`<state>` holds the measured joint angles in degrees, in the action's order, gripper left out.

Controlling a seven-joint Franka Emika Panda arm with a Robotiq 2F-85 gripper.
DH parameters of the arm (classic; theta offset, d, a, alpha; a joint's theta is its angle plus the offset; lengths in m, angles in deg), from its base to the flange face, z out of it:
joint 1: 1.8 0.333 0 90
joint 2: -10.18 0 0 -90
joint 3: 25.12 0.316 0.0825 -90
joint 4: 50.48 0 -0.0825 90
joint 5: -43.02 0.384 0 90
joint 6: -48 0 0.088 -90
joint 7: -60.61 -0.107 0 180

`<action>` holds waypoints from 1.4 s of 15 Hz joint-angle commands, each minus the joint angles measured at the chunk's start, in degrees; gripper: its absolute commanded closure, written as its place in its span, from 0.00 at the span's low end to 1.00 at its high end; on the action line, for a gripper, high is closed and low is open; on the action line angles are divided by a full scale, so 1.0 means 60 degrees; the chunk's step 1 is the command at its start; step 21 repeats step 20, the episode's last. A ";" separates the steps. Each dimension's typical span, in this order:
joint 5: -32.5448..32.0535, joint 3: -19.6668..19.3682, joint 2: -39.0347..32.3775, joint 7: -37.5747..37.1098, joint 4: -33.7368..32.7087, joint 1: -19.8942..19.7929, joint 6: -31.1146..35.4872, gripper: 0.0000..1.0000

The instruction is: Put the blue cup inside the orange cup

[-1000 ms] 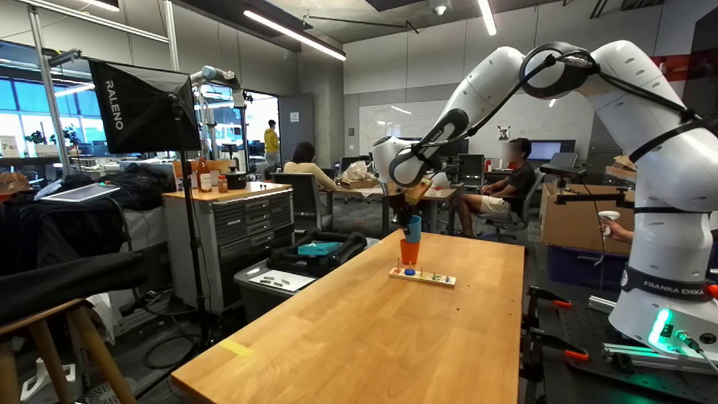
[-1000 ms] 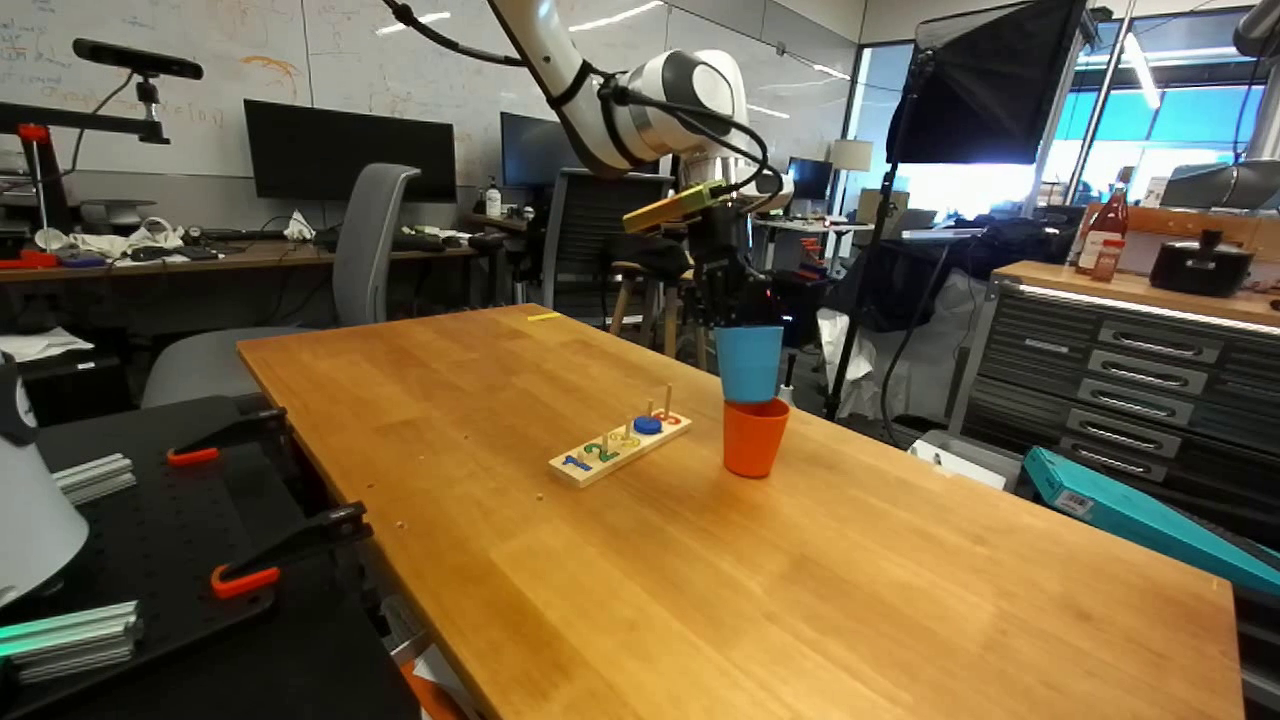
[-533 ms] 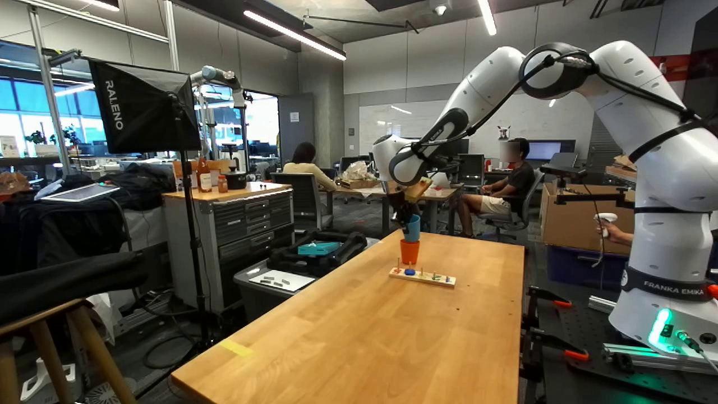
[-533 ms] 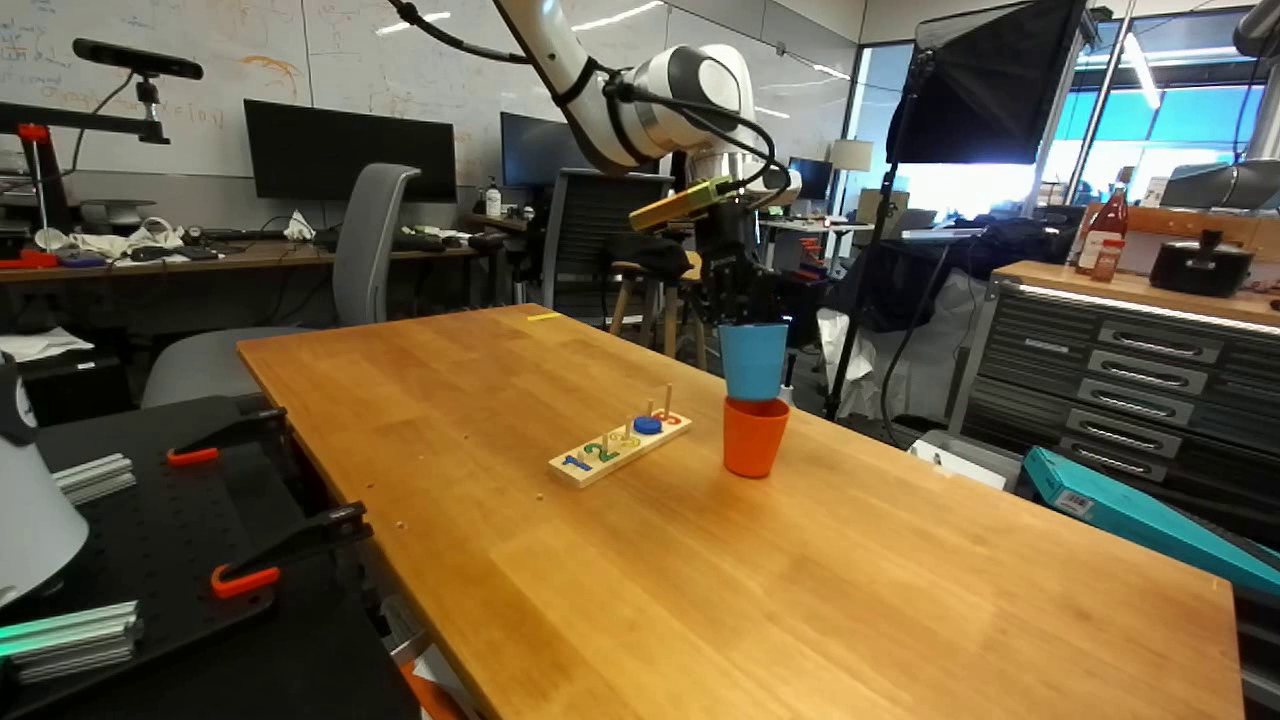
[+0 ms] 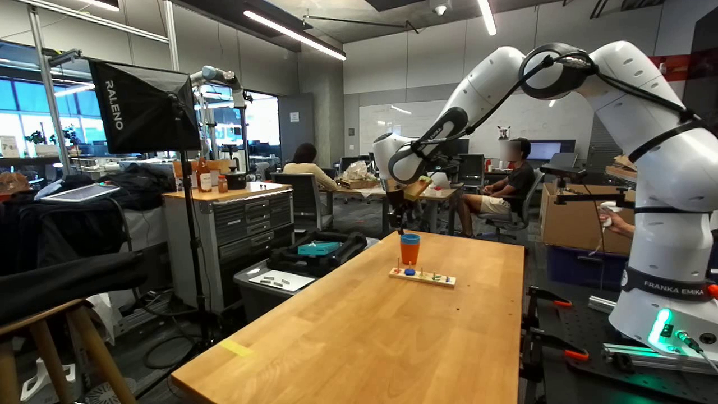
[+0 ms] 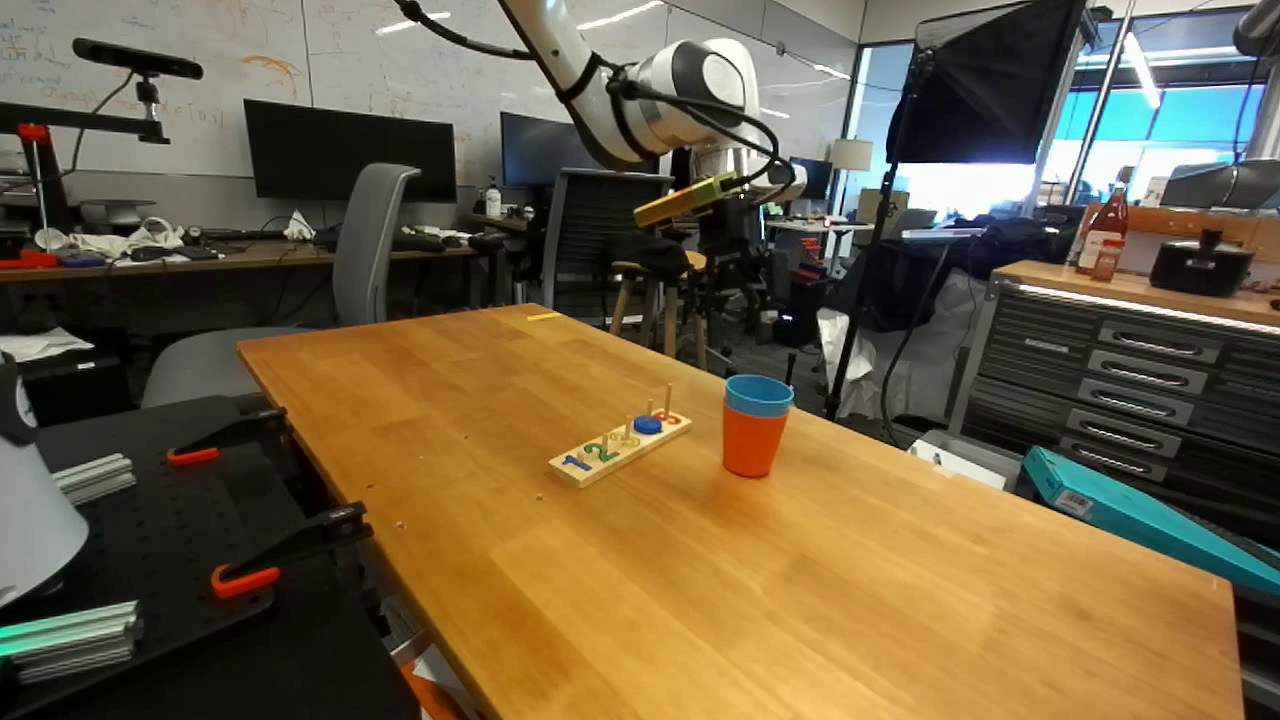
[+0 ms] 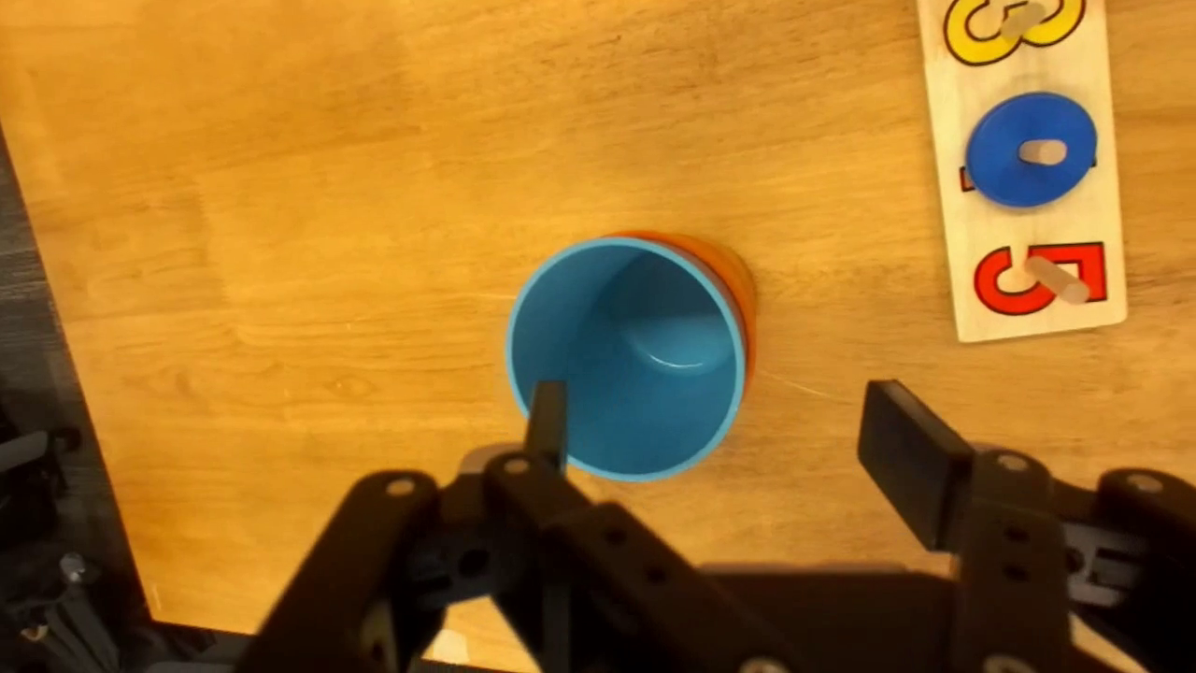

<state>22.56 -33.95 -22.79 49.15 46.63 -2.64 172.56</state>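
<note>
The blue cup (image 6: 757, 396) sits upright inside the orange cup (image 6: 753, 446) on the wooden table, with a band of blue showing above the orange rim in both exterior views. From above in the wrist view, the blue cup (image 7: 645, 411) shows its hollow inside, and only a sliver of the orange cup (image 7: 741, 280) shows at its right side. My gripper (image 7: 713, 407) is open, its fingers wide apart with nothing between them. It hangs above the cups, apart from them, in an exterior view (image 6: 737, 290). The left finger (image 7: 548, 416) overlaps the blue rim in the wrist view.
A wooden peg board (image 6: 575, 470) with painted numbers and a blue disc (image 6: 647, 425) on one peg lies beside the cups. The table's far edge runs close behind the cups. A teal box (image 6: 1130, 515) and a drawer cabinet (image 6: 1135, 370) stand beyond it.
The blue cup, held at the gripper a second ago with its base at the orange rim, has dropped down into the orange cup. My gripper has opened and let it go, rising slightly.
</note>
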 commanded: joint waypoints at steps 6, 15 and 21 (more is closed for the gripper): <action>0.1179 0.0858 0.1033 0.0968 -0.0004 0.0073 -0.0329 0.00; 0.2111 0.1513 0.1864 0.1470 -0.0123 0.0332 -0.0952 0.00; 0.2124 0.1492 0.1829 0.1467 -0.0093 0.0359 -0.0993 0.00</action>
